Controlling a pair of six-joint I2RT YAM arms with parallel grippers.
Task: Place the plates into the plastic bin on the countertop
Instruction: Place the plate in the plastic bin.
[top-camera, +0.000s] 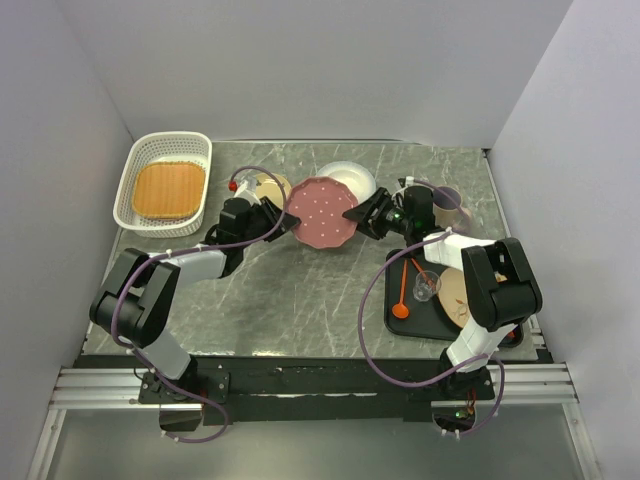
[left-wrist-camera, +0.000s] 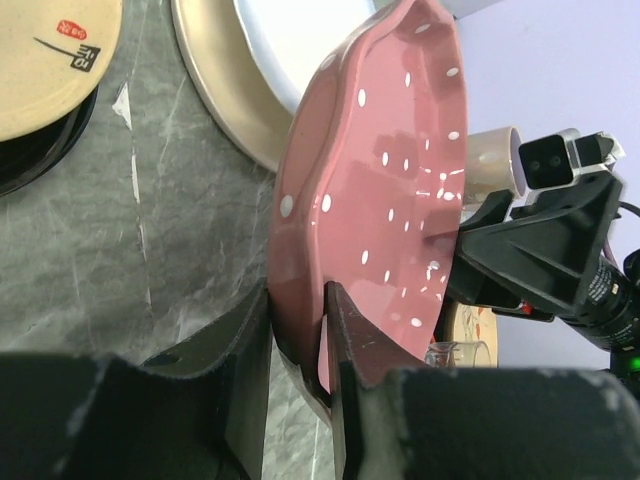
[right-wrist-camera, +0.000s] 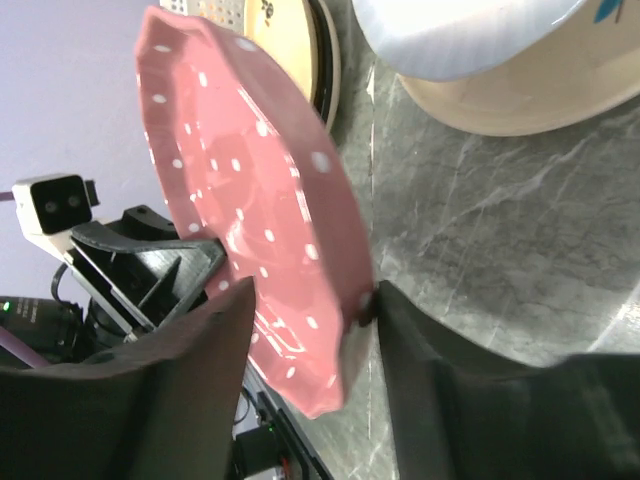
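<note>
**Task item.** The pink polka-dot plate (top-camera: 322, 212) sits between the two claws, toward 12 o'clock from the middle of the desk (top-camera: 290, 300). It is outside the plastic bin (top-camera: 122, 205) and well apart from it. The wrist views show it carried clear of the desk surface.

**Left claw** (top-camera: 287, 215). It is clamped on the plate's rim at the plate's 9 o'clock side. In the left wrist view both fingers press the rim, one on each face, with no gap showing.

**Right claw** (top-camera: 352, 215). It is at the plate's 3 o'clock side with its jaws parted wider than the rim, which they straddle. In the right wrist view one finger (right-wrist-camera: 400, 330) touches the outer edge of the rim. The other finger stands off beside the plate's inner face.

**Bin.** It stands at 10 o'clock on the desk, against the far left corner. An orange-brown squarish plate (top-camera: 168, 190) lies flat inside it.

**Other plates.**
- A small tan dark-rimmed plate (top-camera: 268, 187) lies on the desk just behind the left claw, at 11 o'clock from the pink plate.
- A pale blue-and-cream plate (top-camera: 350, 178) lies just beyond the pink plate, at its 1 o'clock.

**Other items.** A black tray (top-camera: 398, 325) lies at 4 o'clock on the desk. It carries an orange spoon (top-camera: 401, 305), a clear glass (top-camera: 427, 285) and a cream plate (top-camera: 455, 290) that is partly hidden by the right arm. A mug (top-camera: 447, 203) stands at 2 o'clock, behind the right claw.
</note>
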